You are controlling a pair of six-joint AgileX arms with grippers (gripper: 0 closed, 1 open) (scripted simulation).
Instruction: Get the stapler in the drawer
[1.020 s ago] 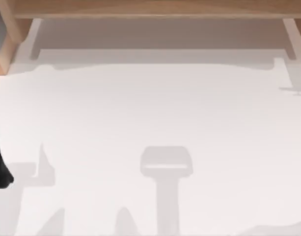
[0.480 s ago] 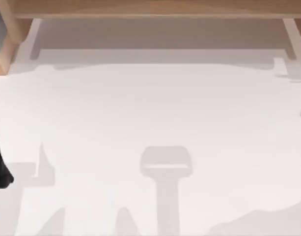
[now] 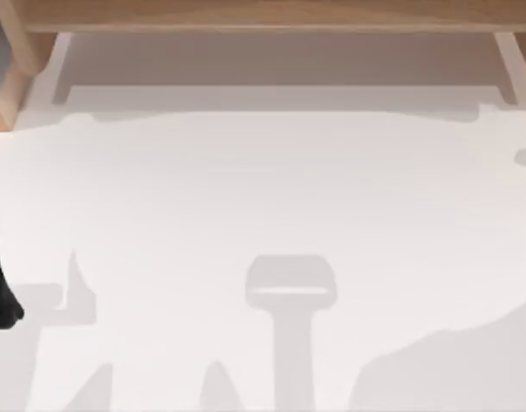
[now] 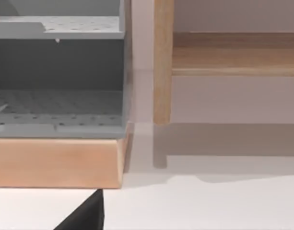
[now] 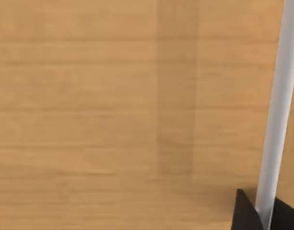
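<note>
Right gripper straddles white bar on wood panel; how tightly it grips, cannot tell | left gripper near grey-lined wooden box at bench left edge, opening cannot tell | stapler: position, long axis, nearer arm cannot tell.

table: open across the middle | wooden frame: blocks far edge | grey shelf unit: far left
</note>
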